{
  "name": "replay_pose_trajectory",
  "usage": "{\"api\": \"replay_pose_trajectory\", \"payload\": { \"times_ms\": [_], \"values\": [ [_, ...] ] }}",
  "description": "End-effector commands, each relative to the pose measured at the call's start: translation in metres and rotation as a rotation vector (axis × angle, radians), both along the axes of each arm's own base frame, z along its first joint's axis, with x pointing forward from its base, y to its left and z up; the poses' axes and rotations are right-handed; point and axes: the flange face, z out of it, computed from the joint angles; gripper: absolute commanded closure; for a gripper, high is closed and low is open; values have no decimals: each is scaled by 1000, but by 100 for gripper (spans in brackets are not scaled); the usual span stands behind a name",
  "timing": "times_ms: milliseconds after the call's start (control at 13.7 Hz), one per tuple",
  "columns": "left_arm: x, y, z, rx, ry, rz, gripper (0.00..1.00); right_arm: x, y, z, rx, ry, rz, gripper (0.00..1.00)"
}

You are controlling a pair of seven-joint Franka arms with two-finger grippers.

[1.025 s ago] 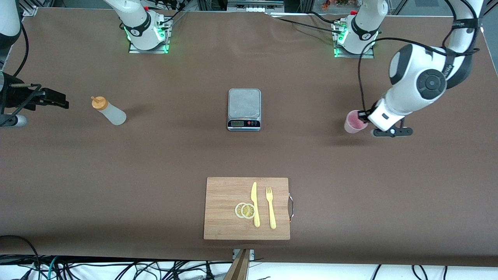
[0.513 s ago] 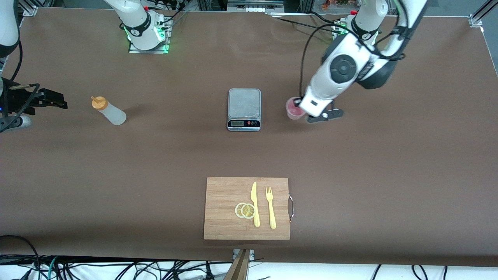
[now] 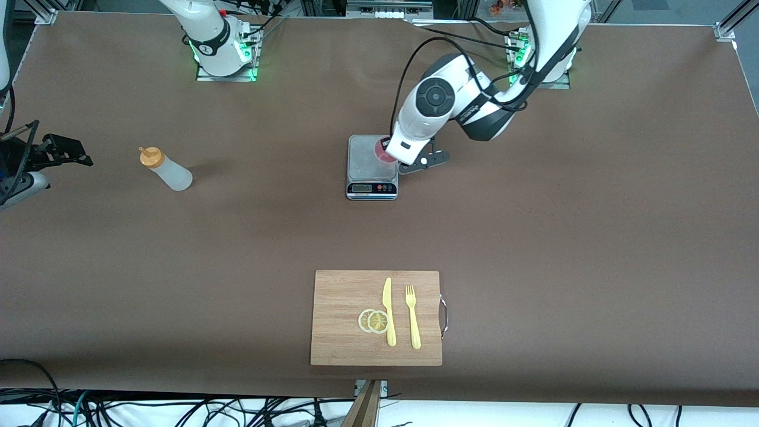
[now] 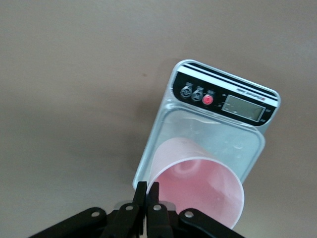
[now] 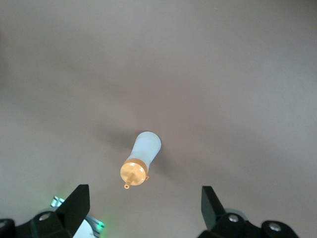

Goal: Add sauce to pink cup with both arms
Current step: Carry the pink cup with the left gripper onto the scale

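While the left gripper (image 4: 147,191) is pinched shut on the rim of the pink cup (image 4: 198,186), it holds that cup over the steel plate of the kitchen scale (image 3: 372,166), which sits mid-surface; whether the cup's base touches the plate cannot be told. From the left wrist view the cup's open mouth faces up toward the camera and its body covers part of the plate, while the scale's display and buttons stay uncovered at the scale's end nearer the front camera.

The sauce (image 3: 166,169) stands upright on the brown surface (image 3: 563,249), well apart from the scale toward the right arm's end, its orange cap and thin nozzle on top. The right gripper (image 5: 143,203) hangs in the air at that same end of the surface, still farther from the scale than the bottle, with its fingers (image 5: 79,201) spread wide apart and nothing between them; its wrist camera looks down on the bottle.

Nearer the front camera than the scale lies a wooden cutting board (image 3: 338,302), carrying a yellow knife (image 3: 388,311), a yellow fork (image 3: 413,317) and two lemon slices (image 3: 373,321) just beside the knife.
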Motion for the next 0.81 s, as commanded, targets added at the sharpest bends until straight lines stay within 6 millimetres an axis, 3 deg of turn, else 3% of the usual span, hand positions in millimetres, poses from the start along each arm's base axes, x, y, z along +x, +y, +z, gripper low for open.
{"api": "replay_pose_trajectory", "payload": {
  "times_ms": [0,366,513,732],
  "values": [
    [8,-18,-5,-13,-22,42,100,2,-25,-16,91,0,101,0],
    [5,-27,-15,-25,-21,50,100,-1,-60,-50,202,27,238,0],
    [1,-30,-22,-18,-19,43,100,-5,-84,-77,301,31,294,0],
    [-4,-34,-23,-14,-19,32,100,-16,-102,-107,413,35,343,0]
  ]
}}
